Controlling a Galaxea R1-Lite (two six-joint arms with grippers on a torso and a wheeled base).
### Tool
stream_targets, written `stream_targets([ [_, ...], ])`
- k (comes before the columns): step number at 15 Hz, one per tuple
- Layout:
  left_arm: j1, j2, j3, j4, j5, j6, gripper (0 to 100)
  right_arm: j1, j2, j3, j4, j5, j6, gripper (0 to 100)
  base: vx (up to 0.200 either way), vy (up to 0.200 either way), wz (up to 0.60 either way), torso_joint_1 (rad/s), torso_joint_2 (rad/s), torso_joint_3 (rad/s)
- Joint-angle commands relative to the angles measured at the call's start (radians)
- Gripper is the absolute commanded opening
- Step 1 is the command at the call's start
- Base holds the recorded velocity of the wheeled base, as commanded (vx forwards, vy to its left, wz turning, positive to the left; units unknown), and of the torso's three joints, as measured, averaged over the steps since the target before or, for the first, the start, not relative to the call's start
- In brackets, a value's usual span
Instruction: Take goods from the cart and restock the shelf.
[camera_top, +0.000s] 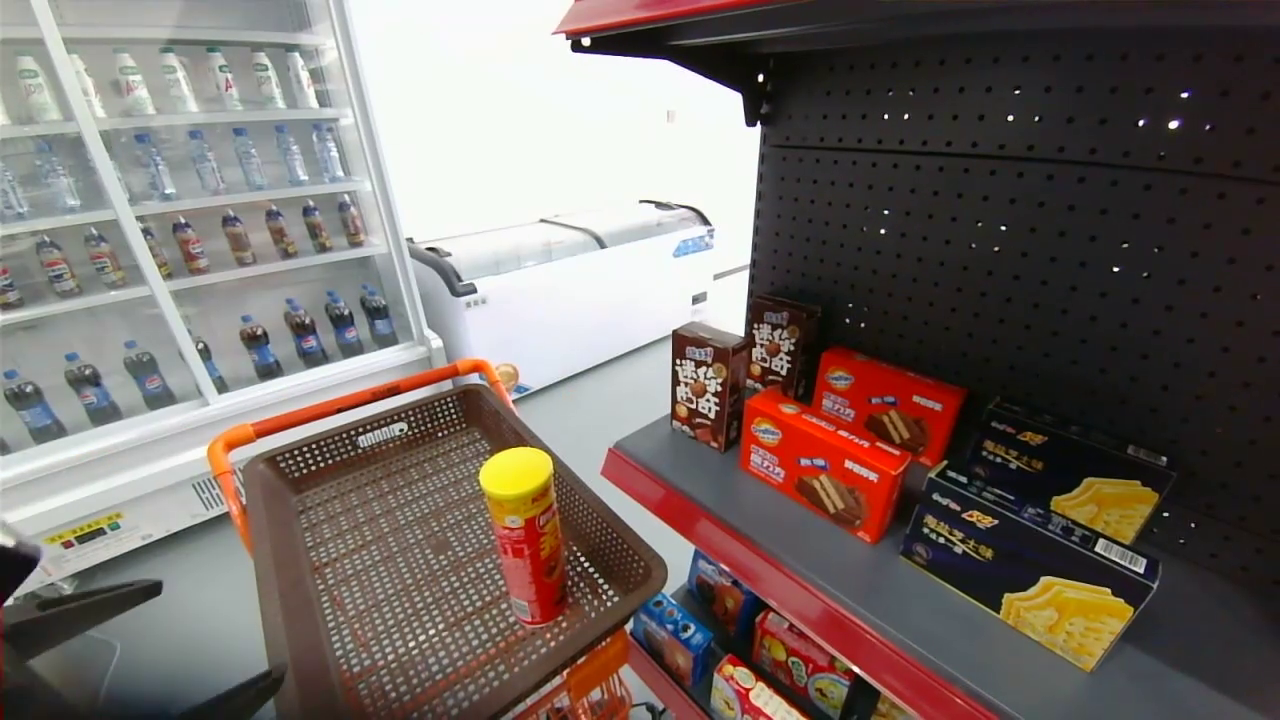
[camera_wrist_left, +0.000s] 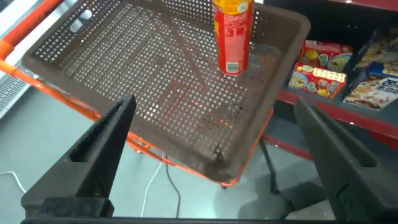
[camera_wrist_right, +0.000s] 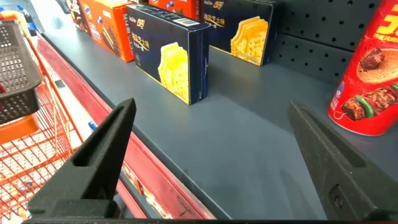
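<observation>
— Grippers first: how wide, and holding what?

— Both of mine stand wide apart and empty. My left gripper (camera_wrist_left: 214, 106) hangs near the cart basket (camera_wrist_left: 155, 93), by its near corner, touching nothing. My right gripper (camera_wrist_right: 211, 109) hangs over a bare stretch of the shelf (camera_wrist_right: 249, 149).

— What does the head view count on that shelf?

— Six boxes, in three pairs set front to back. Two dark blue boxes (camera_top: 1030, 570) lie toward the right end, two red boxes (camera_top: 820, 465) in the middle, and two brown boxes (camera_top: 708, 385) stand upright near the left corner.

— And what do the wrists add?

— The right wrist brings in one shelf canister (camera_wrist_right: 367, 81), red and upright, well apart from the blue boxes. The left wrist looks past the basket to coloured packets (camera_wrist_left: 323, 68) on a lower shelf.

— And the cart?

— One yellow-lidded canister (camera_top: 527, 540), red, upright by the basket's right edge.
</observation>
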Motion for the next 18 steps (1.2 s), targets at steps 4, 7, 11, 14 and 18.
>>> stream_targets([
  [4,-0.009,0.404,-0.003,-0.314,-0.002,0.0,100,0.0,0.0,0.0,0.0,0.001,0.0,100,0.0,0.0,0.0,0.0,0.0,0.0],
  [7,-0.024,0.586,0.018,-0.512,-0.003,-0.011,100,0.001,0.0,0.0,0.0,0.001,0.0,100,0.0,0.0,0.0,0.0,0.0,0.0],
  [11,-0.064,0.681,0.014,-0.573,-0.003,-0.02,100,0.0,0.0,0.0,0.0,0.001,0.0,100,0.0,0.0,0.0,0.0,0.0,0.0],
  [14,-0.108,0.816,-0.015,-0.644,-0.005,-0.025,100,0.001,0.0,0.0,0.0,0.001,0.0,100,0.0,0.0,0.0,0.0,0.0,0.0],
  [18,-0.141,0.971,-0.063,-0.779,-0.005,-0.043,100,0.0,0.0,0.0,0.0,0.001,0.0,100,0.0,0.0,0.0,0.0,0.0,0.0],
])
